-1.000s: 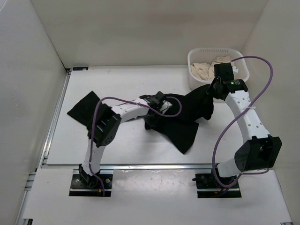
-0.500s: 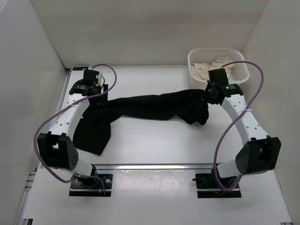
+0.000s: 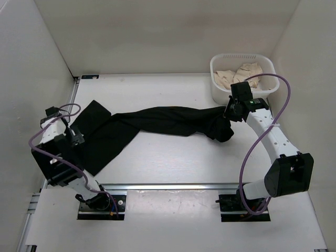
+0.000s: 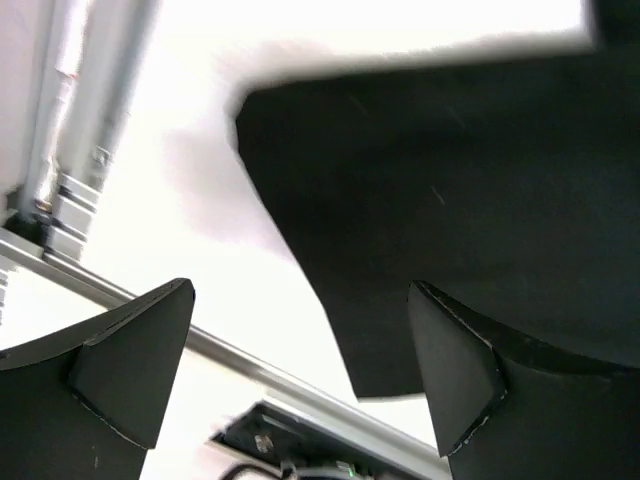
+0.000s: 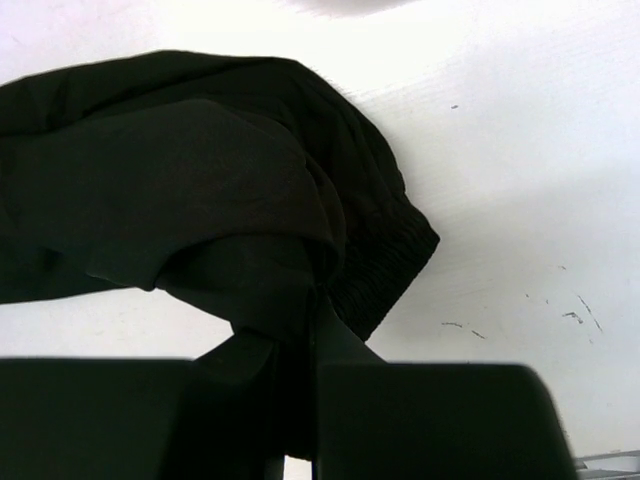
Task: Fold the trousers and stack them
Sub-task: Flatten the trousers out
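The black trousers [image 3: 157, 119] lie stretched from the table's left side to the right, one leg end spread flat at the left [image 3: 100, 139]. My left gripper [image 3: 75, 138] hovers at that leg's left edge. In the left wrist view it [image 4: 300, 370] is open, its fingers [image 4: 455, 370] wide apart with nothing between them, and the trousers [image 4: 450, 180] lie below. My right gripper [image 3: 229, 112] is shut on the bunched waistband end. The right wrist view shows the gripper [image 5: 305, 345] pinching a fold of the trousers [image 5: 200, 170], lifted off the table.
A white basket [image 3: 216, 89] holding beige cloths [image 3: 236, 76] stands at the back right, just behind my right gripper. White walls close in the left, back and right. A metal rail [image 4: 250, 365] runs along the table's near edge, and another along the left edge [image 3: 60, 131].
My left gripper has drawn the trouser leg to the table's left side, then opened and let go of it. The trousers went from partly bunched to stretched out. My right gripper kept its hold.
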Controlling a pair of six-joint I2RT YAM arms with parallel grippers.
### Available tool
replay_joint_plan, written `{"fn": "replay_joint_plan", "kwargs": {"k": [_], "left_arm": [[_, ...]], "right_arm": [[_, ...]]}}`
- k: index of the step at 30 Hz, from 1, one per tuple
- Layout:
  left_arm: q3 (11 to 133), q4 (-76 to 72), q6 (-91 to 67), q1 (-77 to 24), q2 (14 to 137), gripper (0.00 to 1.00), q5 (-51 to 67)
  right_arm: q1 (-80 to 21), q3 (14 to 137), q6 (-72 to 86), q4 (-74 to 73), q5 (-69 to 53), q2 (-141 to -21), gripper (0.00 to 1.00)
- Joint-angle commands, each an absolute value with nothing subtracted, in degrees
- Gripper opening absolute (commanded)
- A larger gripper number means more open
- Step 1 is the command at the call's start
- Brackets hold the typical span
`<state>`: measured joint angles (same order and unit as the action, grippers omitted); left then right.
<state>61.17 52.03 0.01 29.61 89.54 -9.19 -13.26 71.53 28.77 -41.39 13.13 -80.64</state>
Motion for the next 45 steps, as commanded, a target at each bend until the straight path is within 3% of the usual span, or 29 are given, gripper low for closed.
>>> {"fn": "replay_joint_plan", "kwargs": {"k": [1,9,11,12,13,21,24,34,38,42,45], "left_arm": [[63.9,44.7,0.0,31.5,95.3,1.00,-13.0],[65.3,43.6,0.0,28.0,106.2,0.97,-10.7],[65.3,43.6,0.0,27.5,107.8,0.73,-10.7],[65.3,43.6,0.0,27.5,107.8,0.55,-10.7],[65.3,43.6,0.0,27.5,108.5,0.14,-10.7],[80.8,44.1,0.0,29.3,97.0,0.14,-14.2],[85.3,44.1,0.0,29.3,92.2,0.14,-15.8],[72.7,43.6,0.0,32.4,82.9,0.14,-18.9],[61.1,40.4,0.0,36.4,78.4,0.14,-18.9],[56.1,39.1,0.0,38.4,77.3,0.14,-18.9],[54.8,38.3,0.0,39.1,77.3,0.14,-18.9]], "right_arm": [[-13.2,71.2,27.1,-39.4,13.4,-78.7,0.00],[-12.7,74.0,24.4,-40.0,14.0,-81.0,0.00],[-12.7,75.5,23.0,-40.6,14.6,-81.7,0.00],[-12.7,76.5,21.7,-40.6,14.6,-82.5,0.00],[-12.1,79.4,20.9,-41.6,15.1,-83.1,0.00],[-8.9,103.5,11.9,-48.8,22.4,-88.1,0.00],[-8.3,105.1,9.8,-49.8,25.9,-85.5,0.00],[-5.9,76.6,15.5,-49.8,30.2,-69.8,0.00],[-5.3,60.3,22.3,-52.3,28.0,-66.2,0.11],[-5.3,55.2,25.6,-51.5,26.1,-65.0,0.11],[-5.3,53.3,26.1,-49.4,26.1,-64.5,0.06]]}}
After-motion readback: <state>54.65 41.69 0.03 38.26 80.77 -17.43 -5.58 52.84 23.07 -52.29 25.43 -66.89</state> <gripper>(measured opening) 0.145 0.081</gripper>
